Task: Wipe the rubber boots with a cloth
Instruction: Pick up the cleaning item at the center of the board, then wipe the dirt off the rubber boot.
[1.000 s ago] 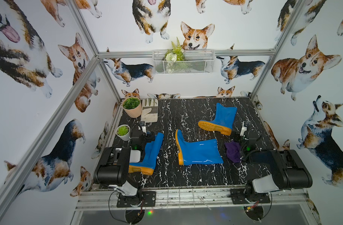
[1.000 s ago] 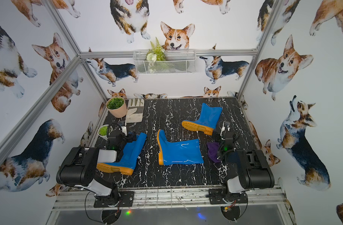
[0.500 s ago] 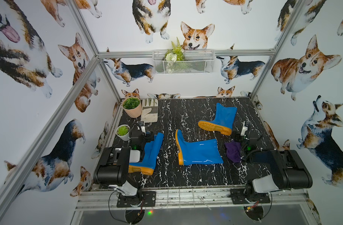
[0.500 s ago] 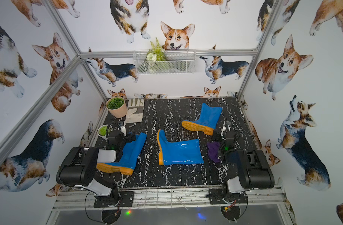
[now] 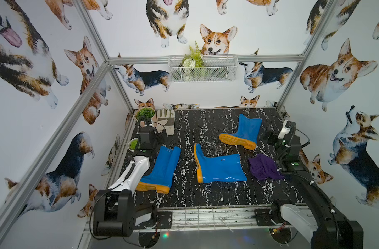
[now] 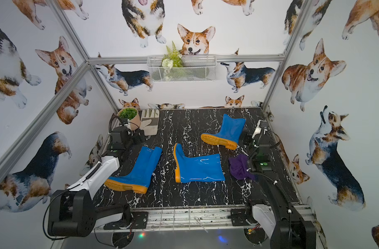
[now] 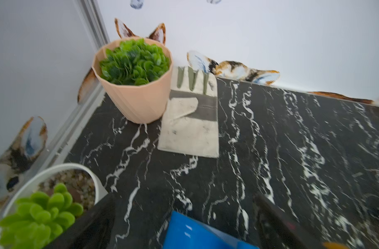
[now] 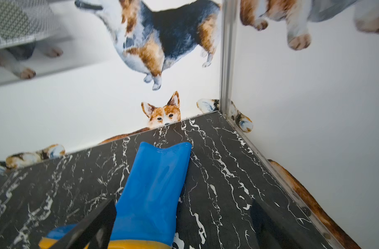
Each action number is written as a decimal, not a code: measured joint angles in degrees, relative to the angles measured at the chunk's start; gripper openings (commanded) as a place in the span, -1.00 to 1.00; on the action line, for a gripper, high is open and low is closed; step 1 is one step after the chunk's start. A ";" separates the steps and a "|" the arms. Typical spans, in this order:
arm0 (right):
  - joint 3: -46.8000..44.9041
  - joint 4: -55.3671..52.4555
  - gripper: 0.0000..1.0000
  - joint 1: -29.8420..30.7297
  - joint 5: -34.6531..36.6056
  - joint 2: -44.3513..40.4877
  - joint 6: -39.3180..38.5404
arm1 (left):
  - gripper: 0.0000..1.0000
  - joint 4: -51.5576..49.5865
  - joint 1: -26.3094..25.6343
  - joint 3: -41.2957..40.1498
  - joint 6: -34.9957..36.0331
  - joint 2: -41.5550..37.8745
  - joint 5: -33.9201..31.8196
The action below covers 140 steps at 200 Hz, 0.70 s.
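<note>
The left gripper [image 7: 184, 199] and right gripper [image 8: 183, 203] gape empty. The cloth [image 5: 264, 167] looks limp, the boots [image 5: 218, 169] slick; pinch a fold

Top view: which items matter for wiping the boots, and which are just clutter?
Job:
- left boot
- middle boot
- far boot
- purple cloth

Lying about:
- work glove
- peach plant pot
- small white plant pot
- wire wall basket
</note>
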 measured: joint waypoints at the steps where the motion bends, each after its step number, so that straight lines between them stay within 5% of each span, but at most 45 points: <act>1: 0.35 -0.59 0.99 0.00 0.04 0.00 0.26 | 1.00 -0.28 -0.11 0.00 -0.15 -0.15 0.02; 57: 6.80 -40.44 0.99 -1.03 -0.42 9.42 11.54 | 1.00 -16.74 -13.81 -3.74 -10.86 -8.26 5.70; 85: 6.56 -46.71 0.99 -1.01 -4.79 18.58 11.93 | 1.00 -18.34 -22.56 -5.77 -16.28 -6.91 7.41; 140: 7.43 -47.74 0.99 3.21 -9.86 27.87 11.67 | 1.00 -15.93 -29.94 -6.62 -21.57 -1.92 8.33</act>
